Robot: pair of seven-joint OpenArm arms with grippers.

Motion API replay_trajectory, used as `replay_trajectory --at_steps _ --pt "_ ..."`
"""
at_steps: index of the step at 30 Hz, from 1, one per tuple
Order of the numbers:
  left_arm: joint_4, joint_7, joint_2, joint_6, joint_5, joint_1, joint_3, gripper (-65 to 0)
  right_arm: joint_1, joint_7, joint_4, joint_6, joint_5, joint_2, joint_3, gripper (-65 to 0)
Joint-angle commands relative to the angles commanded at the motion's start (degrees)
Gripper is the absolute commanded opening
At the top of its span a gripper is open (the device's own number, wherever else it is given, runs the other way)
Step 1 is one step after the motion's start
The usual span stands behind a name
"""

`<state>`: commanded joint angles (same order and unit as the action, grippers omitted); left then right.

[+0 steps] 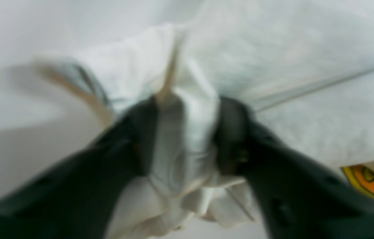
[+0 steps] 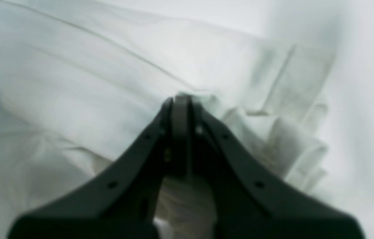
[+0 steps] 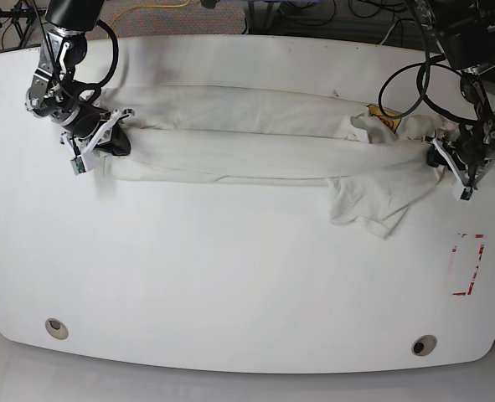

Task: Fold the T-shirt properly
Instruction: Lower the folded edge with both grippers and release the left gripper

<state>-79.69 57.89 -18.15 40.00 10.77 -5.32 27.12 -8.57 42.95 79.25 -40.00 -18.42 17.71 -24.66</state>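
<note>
Gripping a thick bunch of cloth, the left gripper (image 1: 185, 132) sits at the right end of the table (image 3: 230, 285) in the base view, jaws clamped on the T-shirt (image 3: 255, 142). The right gripper (image 2: 180, 109) is at the left end, jaws pinched nearly together on a thin edge of the same fabric. Between them the T-shirt lies stretched across the far half of the table as a long narrow band — looks like one lengthwise fold is done. One sleeve (image 3: 368, 205) flops out toward the near side, and the logo patch (image 1: 371, 182) peeks out just beside the left gripper. I'd say crosswise folds remain. No containers anywhere — just a red rectangle mark (image 3: 467, 265) at near right.
</note>
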Motion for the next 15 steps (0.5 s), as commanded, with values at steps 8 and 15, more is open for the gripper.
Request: replay_trajectory --at_steps 8,15 --pt "-4.6 6.3 0.9 0.0 6.9 -5.6 2.3 -26.8 -0.9 0.2 3.5 0.0 0.0 -0.4 0.0 -62.3" --pt "-0.9 7.1 1.1 0.0 7.9 -12.4 0.1 -26.8 -1.6 0.2 3.8 0.0 -0.1 -1.8 0.1 -62.3"
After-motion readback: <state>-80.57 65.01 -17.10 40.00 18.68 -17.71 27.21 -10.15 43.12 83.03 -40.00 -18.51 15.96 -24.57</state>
